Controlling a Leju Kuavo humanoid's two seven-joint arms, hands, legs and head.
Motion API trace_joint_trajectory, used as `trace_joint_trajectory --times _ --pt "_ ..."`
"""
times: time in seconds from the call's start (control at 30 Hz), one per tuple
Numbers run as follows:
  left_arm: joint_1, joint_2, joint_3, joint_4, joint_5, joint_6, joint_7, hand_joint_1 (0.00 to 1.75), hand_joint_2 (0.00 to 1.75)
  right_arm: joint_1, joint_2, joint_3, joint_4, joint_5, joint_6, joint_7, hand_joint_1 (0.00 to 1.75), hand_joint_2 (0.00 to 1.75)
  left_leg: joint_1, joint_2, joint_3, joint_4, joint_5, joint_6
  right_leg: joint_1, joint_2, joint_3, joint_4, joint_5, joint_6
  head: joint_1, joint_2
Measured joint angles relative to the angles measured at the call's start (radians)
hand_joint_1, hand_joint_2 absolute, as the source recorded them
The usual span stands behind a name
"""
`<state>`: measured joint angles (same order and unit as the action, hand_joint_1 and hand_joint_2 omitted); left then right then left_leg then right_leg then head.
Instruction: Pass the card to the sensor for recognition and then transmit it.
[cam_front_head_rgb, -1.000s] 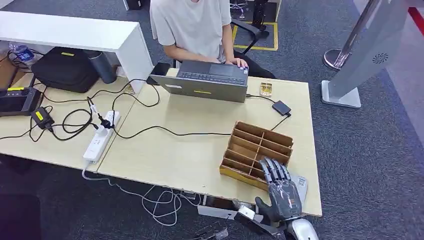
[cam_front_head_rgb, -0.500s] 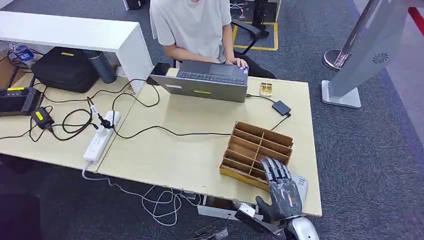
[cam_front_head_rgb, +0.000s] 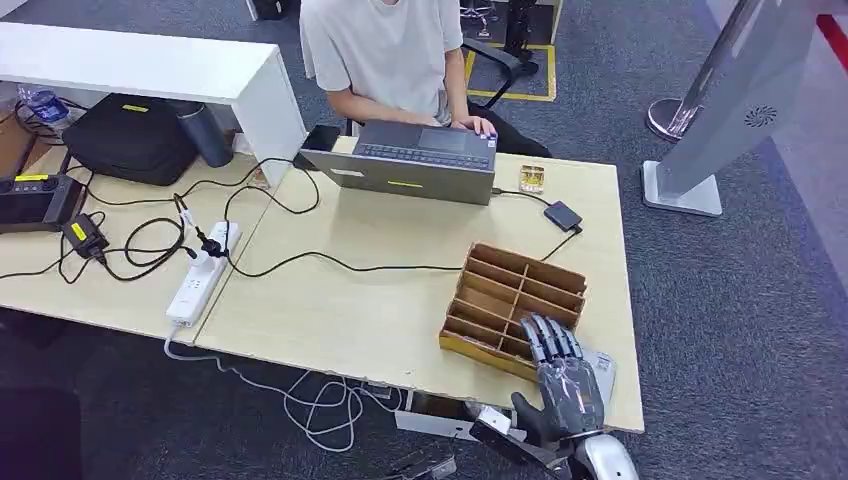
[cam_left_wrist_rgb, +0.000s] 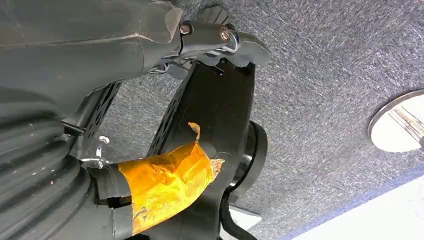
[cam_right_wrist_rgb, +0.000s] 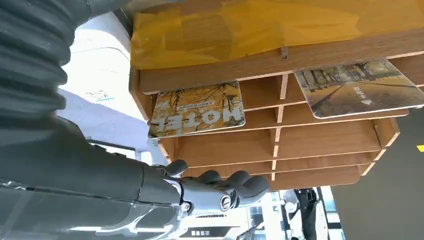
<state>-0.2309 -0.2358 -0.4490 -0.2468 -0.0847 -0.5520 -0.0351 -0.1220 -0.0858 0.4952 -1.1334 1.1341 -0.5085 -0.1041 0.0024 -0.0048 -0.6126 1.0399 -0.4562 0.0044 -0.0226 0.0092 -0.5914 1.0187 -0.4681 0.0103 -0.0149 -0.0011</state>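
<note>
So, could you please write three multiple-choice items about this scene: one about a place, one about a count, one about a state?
1. Where does the wooden card rack stand on the table?
A. beside the power strip
B. near the right front corner
C. under the laptop

2. How many cards show in the rack in the right wrist view?
A. two
B. four
C. none

3. What is the right hand doing?
A. holding a card
B. typing on the laptop
C. holding nothing, fingers reaching over the rack's near edge

Answers:
1 B: the rack sits by that corner, away from the power strip and laptop.
2 A: a HOTEL card and a street-scene card.
3 C: its fingers show nothing in them.
</note>
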Motion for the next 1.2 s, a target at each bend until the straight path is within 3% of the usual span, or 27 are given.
trace_joint_trajectory --times 0.17,0.2,1.2 --pt "0.000 0.000 0.000 0.000 0.000 0.000 0.000 0.00 1.75 0.000 0.000 0.000 0.000 0.000 0.000 0.000 0.00 1.75 0.000 0.000 0.000 0.000 0.000 0.000 0.000 0.000 0.000 0.000 0.000 0.000 0.000 0.000" --pt "0.000 0.000 0.000 0.000 0.000 0.000 0.000 0.00 1.75 0.000 0.000 0.000 0.000 0.000 0.000 0.000 1.75 1.75 0.000 0.000 0.000 0.000 0.000 0.000 0.000 0.000 0.000 0.000 0.000 0.000 0.000 0.000" --pt "0.000 0.000 -0.003 0.000 0.000 -0.006 -0.023 0.00 1.75 -0.041 0.003 -0.028 0.040 -0.038 -0.035 -0.039 1.75 1.75 0.000 0.000 0.000 0.000 0.000 0.000 0.000 0.000 0.000 0.000 0.000 0.000 0.000 0.000"
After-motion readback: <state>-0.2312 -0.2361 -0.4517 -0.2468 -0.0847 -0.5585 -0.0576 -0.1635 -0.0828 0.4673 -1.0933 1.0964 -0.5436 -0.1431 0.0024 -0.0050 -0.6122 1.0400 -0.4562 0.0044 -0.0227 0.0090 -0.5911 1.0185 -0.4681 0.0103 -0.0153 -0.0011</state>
